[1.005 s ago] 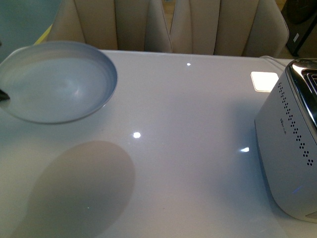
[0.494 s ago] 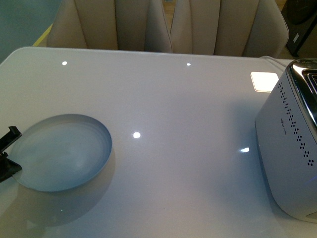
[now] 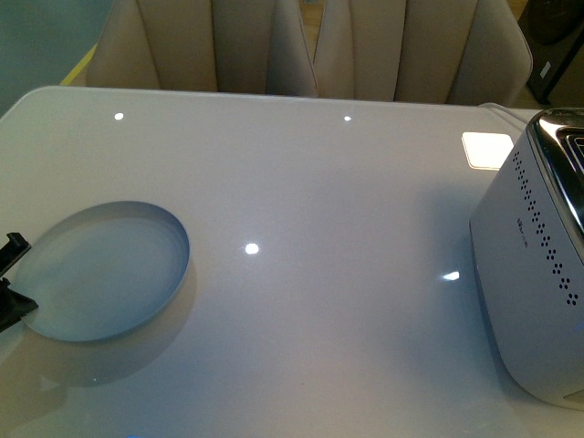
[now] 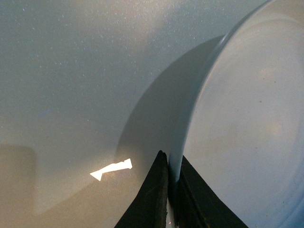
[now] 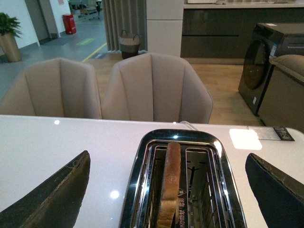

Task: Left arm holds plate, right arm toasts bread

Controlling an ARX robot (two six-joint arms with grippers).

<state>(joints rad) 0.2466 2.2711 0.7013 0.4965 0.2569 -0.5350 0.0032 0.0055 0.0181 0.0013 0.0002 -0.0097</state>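
Your left arm [image 3: 11,283] peeks in at the near left edge of the front view, low over the white worktop [image 3: 328,210]. Its black fingers [image 4: 152,199] are pinched tight on the rim of the plate [image 3: 100,271]. In the left wrist view you can see one finger on each side of the thin rim, with no gap left. The plate sits at the near left of the worktop, tipped a little, and it throws a dark shadow under itself. I cannot tell if its bottom touches the worktop.

Your right gripper [image 5: 171,190] hangs right above the toaster [image 3: 538,265], which stands at the near right. Its two dark fingers [image 5: 52,199] are spread wide apart, one on each side of the toaster top, and they grip nothing.

The bread [image 5: 168,185] stands on its edge in the left slot of the toaster, with its top poking up.

Two tan chairs [image 5: 109,85] stand at the far side of the worktop.
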